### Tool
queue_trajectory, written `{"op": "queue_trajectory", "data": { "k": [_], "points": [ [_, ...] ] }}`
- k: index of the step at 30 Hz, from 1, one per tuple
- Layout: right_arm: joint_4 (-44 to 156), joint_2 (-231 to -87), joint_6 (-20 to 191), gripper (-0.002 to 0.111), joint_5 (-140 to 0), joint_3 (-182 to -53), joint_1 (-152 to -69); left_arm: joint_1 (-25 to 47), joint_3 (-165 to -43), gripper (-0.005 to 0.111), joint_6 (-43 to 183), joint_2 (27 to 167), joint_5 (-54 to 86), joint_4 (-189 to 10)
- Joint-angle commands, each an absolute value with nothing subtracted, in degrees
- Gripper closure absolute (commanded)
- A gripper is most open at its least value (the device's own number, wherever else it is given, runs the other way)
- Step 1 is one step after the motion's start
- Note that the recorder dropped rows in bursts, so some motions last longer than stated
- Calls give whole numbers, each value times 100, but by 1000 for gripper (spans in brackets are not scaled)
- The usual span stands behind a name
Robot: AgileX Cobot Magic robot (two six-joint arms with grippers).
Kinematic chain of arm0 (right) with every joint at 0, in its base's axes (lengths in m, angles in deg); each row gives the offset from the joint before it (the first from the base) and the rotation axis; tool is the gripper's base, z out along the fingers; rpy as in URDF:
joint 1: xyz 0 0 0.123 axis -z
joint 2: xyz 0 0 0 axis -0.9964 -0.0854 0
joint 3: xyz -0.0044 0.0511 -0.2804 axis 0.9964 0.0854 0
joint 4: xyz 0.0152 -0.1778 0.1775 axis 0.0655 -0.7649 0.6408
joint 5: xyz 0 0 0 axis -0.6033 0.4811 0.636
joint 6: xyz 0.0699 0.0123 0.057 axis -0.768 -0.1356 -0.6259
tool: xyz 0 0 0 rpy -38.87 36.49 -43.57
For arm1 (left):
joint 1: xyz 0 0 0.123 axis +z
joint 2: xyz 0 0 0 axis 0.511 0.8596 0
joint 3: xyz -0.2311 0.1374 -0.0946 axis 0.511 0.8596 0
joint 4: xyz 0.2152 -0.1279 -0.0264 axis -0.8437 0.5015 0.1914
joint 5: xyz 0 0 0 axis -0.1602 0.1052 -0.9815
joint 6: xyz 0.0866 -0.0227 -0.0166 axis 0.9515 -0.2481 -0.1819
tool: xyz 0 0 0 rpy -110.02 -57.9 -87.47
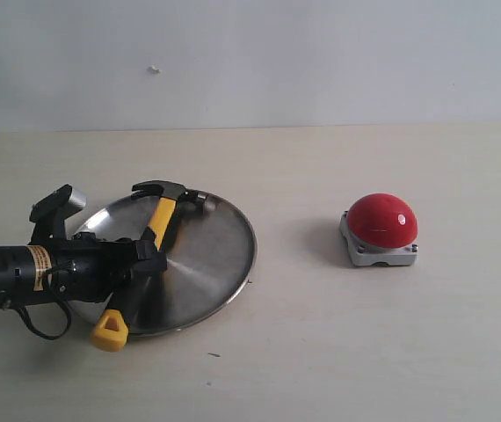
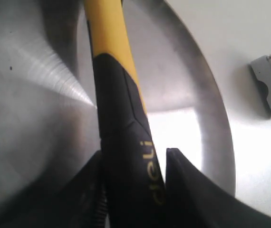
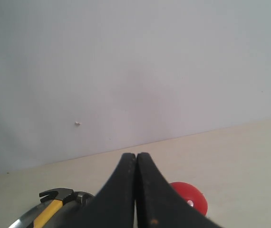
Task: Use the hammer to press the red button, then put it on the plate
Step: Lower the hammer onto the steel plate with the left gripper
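The hammer lies aslant over the round steel plate, its dark head at the far rim and its yellow end past the near rim. My left gripper reaches in from the left and is part open around the black part of the handle. In the left wrist view both fingers of the left gripper flank the hammer handle above the plate. The red button sits on its grey base to the right, apart from the plate. My right gripper is shut on nothing, and is out of the exterior view.
A beige tabletop runs to a pale wall behind. Black cables hang from the left arm at the left edge. The right wrist view shows the red button, the hammer and the plate's rim far off.
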State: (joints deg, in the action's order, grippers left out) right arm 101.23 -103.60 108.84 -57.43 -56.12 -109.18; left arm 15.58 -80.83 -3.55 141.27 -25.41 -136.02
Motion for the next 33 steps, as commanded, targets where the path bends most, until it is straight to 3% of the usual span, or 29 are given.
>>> {"op": "queue_trajectory", "data": {
  "k": [1, 7, 15, 33],
  "points": [
    [10102, -10325, 10892, 108, -5754, -5578, -10913, 1535, -8118, 68, -365, 14068, -2626, -13523],
    [10090, -10325, 10891, 108, -5731, -5578, -10913, 1535, -8118, 67, -516, 14048, -2626, -13524],
    [10090, -10325, 10891, 108, -5731, -5578, -10913, 1535, -8118, 49, -633, 14036, -2626, -13524],
    [10100, -10325, 10891, 108, -5731, -5578, -10913, 1558, -8086, 49, -633, 13196, -2623, -13796]
  ]
}}
